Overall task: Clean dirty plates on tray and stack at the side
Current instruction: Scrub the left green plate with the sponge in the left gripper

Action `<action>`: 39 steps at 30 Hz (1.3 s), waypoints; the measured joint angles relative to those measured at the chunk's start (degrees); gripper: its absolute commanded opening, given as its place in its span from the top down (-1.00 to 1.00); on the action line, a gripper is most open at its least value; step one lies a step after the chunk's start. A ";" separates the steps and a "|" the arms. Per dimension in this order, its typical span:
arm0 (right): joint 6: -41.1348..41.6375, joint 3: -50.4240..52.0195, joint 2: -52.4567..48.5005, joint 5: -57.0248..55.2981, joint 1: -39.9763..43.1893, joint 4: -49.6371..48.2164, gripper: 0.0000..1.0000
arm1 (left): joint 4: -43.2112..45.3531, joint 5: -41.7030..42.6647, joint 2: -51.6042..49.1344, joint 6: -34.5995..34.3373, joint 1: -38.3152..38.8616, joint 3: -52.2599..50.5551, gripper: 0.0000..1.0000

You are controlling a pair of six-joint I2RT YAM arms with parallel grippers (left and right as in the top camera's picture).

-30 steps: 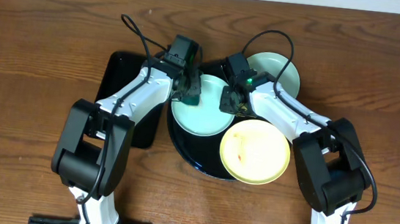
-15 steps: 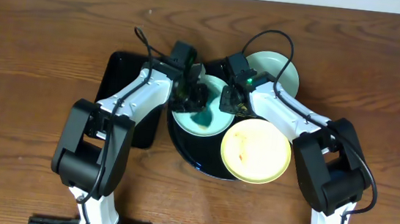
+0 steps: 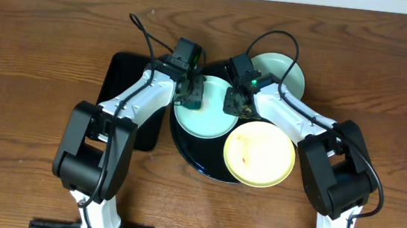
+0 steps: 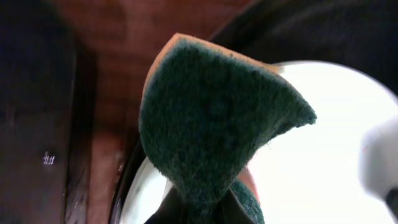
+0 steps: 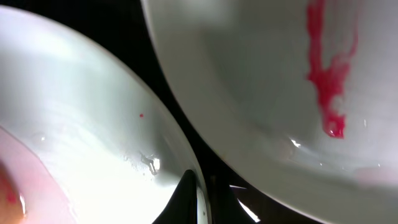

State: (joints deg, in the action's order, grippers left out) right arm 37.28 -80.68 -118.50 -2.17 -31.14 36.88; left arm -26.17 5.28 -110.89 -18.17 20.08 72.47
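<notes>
On the wooden table, the left gripper clamps a sponge at the blue-green plate. The right gripper seems to pinch its rim. Scrubbing looks underway; next, press down and wipe.

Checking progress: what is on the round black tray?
A pale blue-green plate and a pale yellow plate. The left gripper and its green sponge cover part of the tray's far rim.

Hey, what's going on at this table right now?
Two robot arms are cleaning plates on a round black tray. The left gripper holds a green sponge at the left edge of a blue-green plate, while the right gripper seems to pinch that plate's right rim. A yellow plate lies on the tray's front right, and a pale green plate sits behind. A red smear shows on one neighbouring plate.
</notes>
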 measured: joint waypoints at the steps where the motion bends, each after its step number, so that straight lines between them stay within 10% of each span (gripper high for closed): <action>1: 0.00 0.00 0.00 0.02 0.00 -0.13 0.91 | -1.33 0.48 0.00 0.00 0.00 0.04 0.85; 9: -0.26 -0.02 0.00 0.09 0.00 -0.26 0.90 | -12.07 17.53 0.00 1.31 -0.72 0.17 0.85; 16: -0.17 -0.02 0.00 0.24 0.00 0.15 0.90 | -3.87 27.76 0.00 2.67 -0.09 -0.02 0.85; 30: -0.17 -0.02 0.00 0.26 0.00 0.13 0.91 | 11.67 -1.68 0.00 0.61 -0.09 -0.02 0.85; 39: -0.15 -0.02 0.00 0.26 0.00 0.11 0.90 | 20.41 -5.84 -0.96 0.37 -0.09 -0.07 0.85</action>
State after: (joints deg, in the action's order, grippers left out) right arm 37.12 -80.71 -118.50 -1.91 -31.14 36.99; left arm -5.76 -0.56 -111.85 -17.80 19.99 72.40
